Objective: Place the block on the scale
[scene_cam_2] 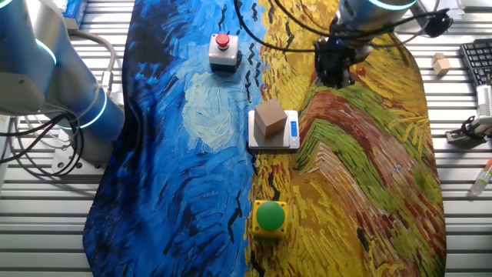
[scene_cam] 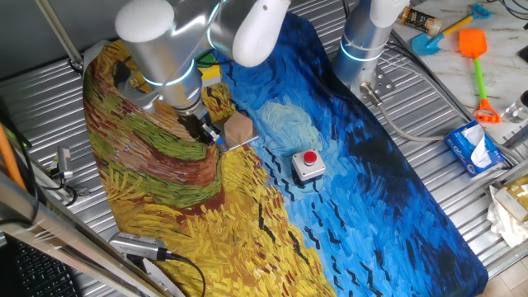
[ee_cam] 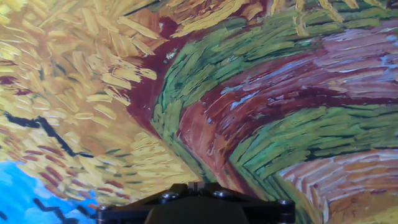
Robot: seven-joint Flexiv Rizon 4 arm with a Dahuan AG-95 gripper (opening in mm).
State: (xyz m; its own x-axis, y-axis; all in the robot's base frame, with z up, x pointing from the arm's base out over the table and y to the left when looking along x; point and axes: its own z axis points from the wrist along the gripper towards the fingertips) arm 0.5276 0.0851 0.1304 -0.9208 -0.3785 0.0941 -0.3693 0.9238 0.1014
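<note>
The light-tan wooden block [scene_cam_2: 270, 118] sits on the thin grey scale [scene_cam_2: 261, 142], whose blue tab [scene_cam_2: 293, 127] shows beside it. In one fixed view the block [scene_cam: 238, 128] rests on the scale's edge [scene_cam: 244, 145]. My gripper [scene_cam_2: 335, 75] is apart from the block, over the brown-green part of the painted cloth, and holds nothing. It also shows in one fixed view [scene_cam: 205, 132], just left of the block. In the hand view only the gripper base and the fingertips [ee_cam: 194, 185], close together, show over the cloth; block and scale are out of that view.
A grey box with a red button [scene_cam_2: 223, 50] stands on the blue part of the cloth, also in one fixed view [scene_cam: 308, 163]. A yellow box with a green button [scene_cam_2: 269, 218] sits near the cloth's other end. A second arm's base [scene_cam_2: 69, 92] stands beside the cloth.
</note>
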